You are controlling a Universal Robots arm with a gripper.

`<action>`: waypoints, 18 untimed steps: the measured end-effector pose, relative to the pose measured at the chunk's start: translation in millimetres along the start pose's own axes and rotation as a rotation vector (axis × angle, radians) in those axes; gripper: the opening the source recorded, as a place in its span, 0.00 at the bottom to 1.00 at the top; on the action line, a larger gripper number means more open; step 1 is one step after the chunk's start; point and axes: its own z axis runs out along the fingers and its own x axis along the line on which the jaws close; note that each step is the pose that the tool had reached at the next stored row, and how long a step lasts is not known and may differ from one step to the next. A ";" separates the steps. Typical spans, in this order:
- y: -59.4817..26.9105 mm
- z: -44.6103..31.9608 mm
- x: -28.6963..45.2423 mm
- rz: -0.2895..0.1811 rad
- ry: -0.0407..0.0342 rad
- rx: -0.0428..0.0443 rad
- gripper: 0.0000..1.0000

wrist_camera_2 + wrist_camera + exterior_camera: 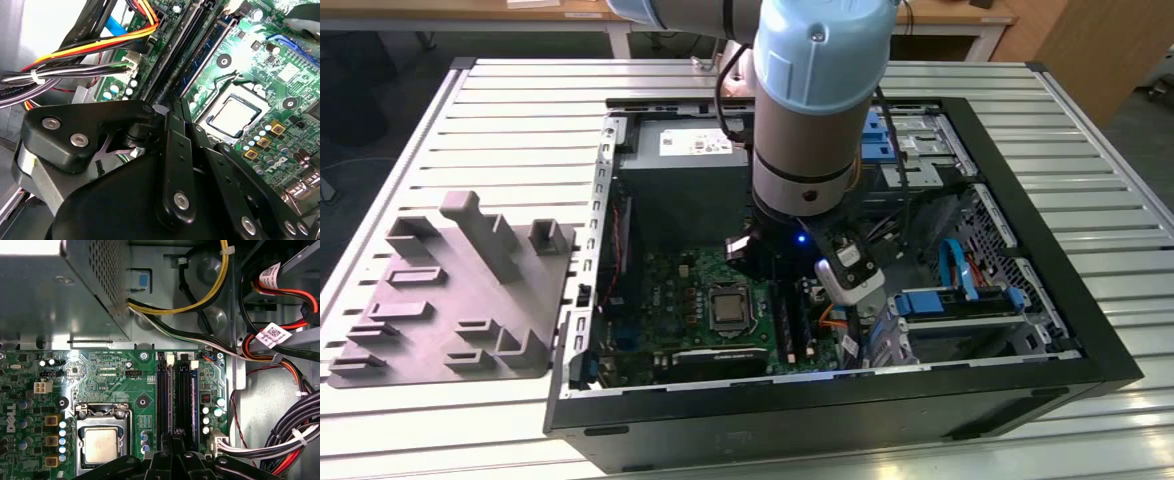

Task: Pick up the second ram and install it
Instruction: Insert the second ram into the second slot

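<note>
The second ram [207, 52], a slim dark-blue strip, stands on edge among the long black memory slots [164, 400] of the green motherboard [125, 385]. In the first wrist view its blue edge [192, 400] runs along the slot on the side away from the processor socket [100, 445]. The gripper [172, 107] hangs low over these slots. Its black fingers [176, 150] are drawn narrowly together, and whether they touch the strip cannot be told. In the first wrist view the gripper [176, 442] sits right over the slots.

In the exterior view the arm reaches down into the open computer case [1074, 310], and the gripper [851, 285] is over the board's edge nearest the drive bays. The grey power supply [680, 150] lies beyond the board. Bundled cables [95, 42] run beside the slots. A grey fixture tray [454, 290] rests on the slatted table [520, 110], at the exterior view's left of the case.
</note>
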 end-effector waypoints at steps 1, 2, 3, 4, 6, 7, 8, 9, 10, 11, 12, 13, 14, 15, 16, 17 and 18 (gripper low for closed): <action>0.0 0.1 0.0 0.000 -0.0001 -0.0006 0.11; 0.0 0.2 0.0 0.000 -0.0001 -0.0012 0.11; 0.1 0.3 -0.1 0.000 -0.0002 -0.0017 0.11; 0.1 0.4 -0.1 0.000 -0.0003 -0.0023 0.11; 0.4 1.2 -0.2 0.000 -0.0009 -0.0050 0.13; 0.3 1.2 -0.1 0.000 -0.0008 -0.0050 0.18; 0.1 0.8 -0.1 0.000 -0.0005 -0.0043 0.18; 0.1 0.4 -0.1 0.000 -0.0002 -0.0035 0.25; 0.1 0.5 -0.1 0.000 -0.0003 -0.0040 0.25; 0.1 0.0 -0.1 0.000 -0.0002 -0.0039 0.25; 0.1 -1.5 -0.1 0.000 0.0000 -0.0034 0.25; 0.3 -3.9 -0.3 0.000 -0.0001 -0.0037 0.25; 0.5 -7.1 -0.4 0.000 -0.0002 -0.0039 0.25; 0.7 -10.9 -0.5 0.000 -0.0001 -0.0038 0.25; 0.9 -14.9 -0.7 0.000 -0.0002 -0.0040 0.25; 1.1 -19.5 -0.9 0.000 -0.0002 -0.0039 0.25; 1.3 -23.8 -1.0 0.000 -0.0002 -0.0038 0.25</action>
